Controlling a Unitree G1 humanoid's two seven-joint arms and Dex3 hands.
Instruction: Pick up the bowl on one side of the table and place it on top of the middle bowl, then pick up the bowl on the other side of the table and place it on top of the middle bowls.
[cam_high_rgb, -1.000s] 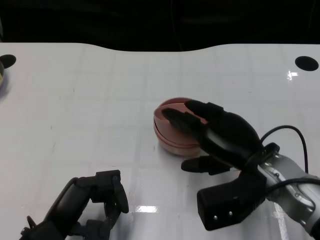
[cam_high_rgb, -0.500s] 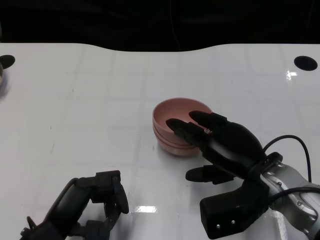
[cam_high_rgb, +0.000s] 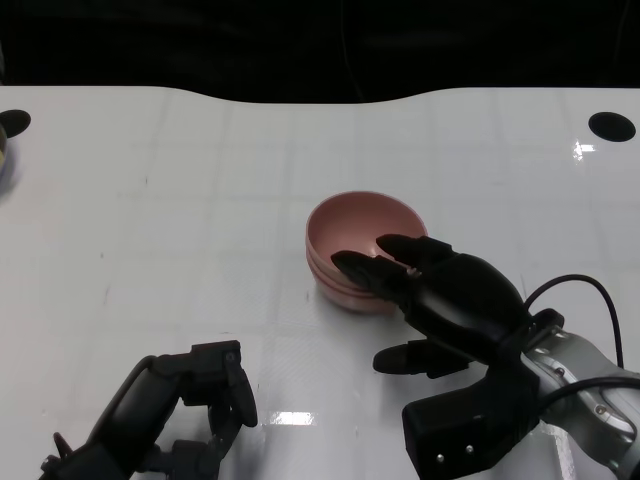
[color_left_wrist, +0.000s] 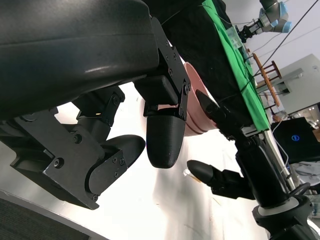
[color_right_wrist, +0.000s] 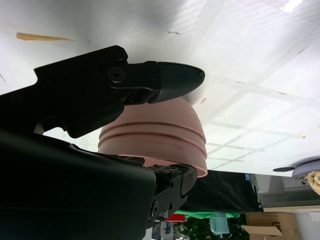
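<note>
Head view shows the left hand (cam_high_rgb: 195, 410) at the lower left, cut off by the picture's edge, its fingers curled in and holding nothing. At the middle of the white table (cam_high_rgb: 180, 200) stands the stack of pink bowls (cam_high_rgb: 360, 250); its near right side is hidden by the right hand (cam_high_rgb: 440, 295). That hand has its fingers apart and holds nothing. Compared with half a second ago, the right hand has drawn back a little toward the robot, so more of the top bowl's inside is seen.
</note>
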